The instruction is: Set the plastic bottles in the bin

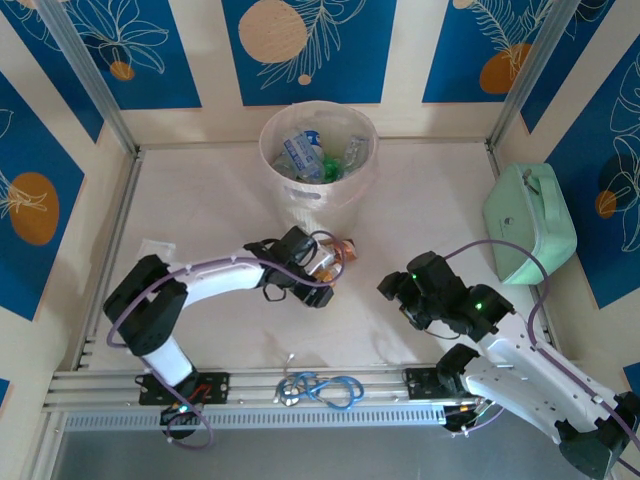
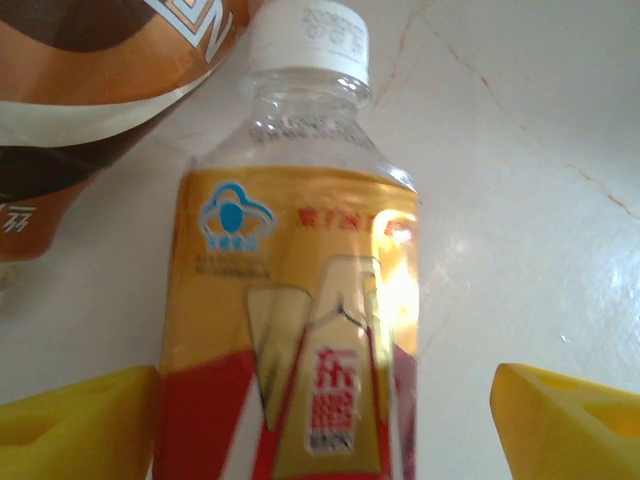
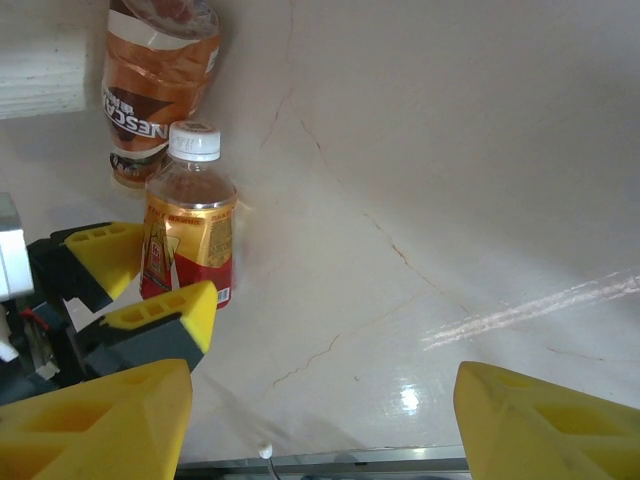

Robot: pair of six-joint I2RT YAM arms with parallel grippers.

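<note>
Overhead, bin [image 1: 322, 202] holds several bottles [image 1: 308, 155]; left gripper [image 1: 322, 268] sits at two stray bottles [image 1: 341, 253] just before it. Left wrist: fingers [image 2: 70, 425] spread, flanking gold-label bottle [image 2: 290, 330] (no grip yet). Best to centre it, then squeeze at the label. Right wrist: right gripper [image 3: 320, 420] spread, empty.

On the counter [image 1: 430, 200] two are counted: one gold-labelled bottle [image 3: 188, 240] and one brown-labelled bottle [image 3: 160, 90]. One bin [image 1: 322, 205] is seen, its heaped bottles [image 1: 305, 155] too jumbled to be counted. One mint-green case [image 1: 530, 225] is seen.
</note>
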